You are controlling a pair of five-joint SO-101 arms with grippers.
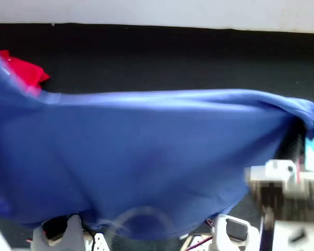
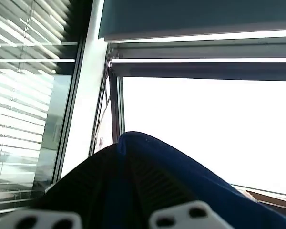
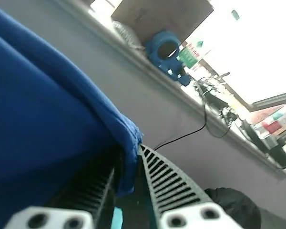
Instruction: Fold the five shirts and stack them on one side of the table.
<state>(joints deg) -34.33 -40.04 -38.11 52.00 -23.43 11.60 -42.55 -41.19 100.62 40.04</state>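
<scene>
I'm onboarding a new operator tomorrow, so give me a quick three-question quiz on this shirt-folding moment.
1. True or false: the blue shirt lies folded flat on the table.
2. What are the left gripper and the right gripper both shut on? A the blue shirt; B a towel; C nothing.
3. Fill in: the garment lying on the table behind the blue shirt is ____ in colour.
Key: 1 false, it is held up, spread between the two grippers; 2 A; 3 red.
</scene>
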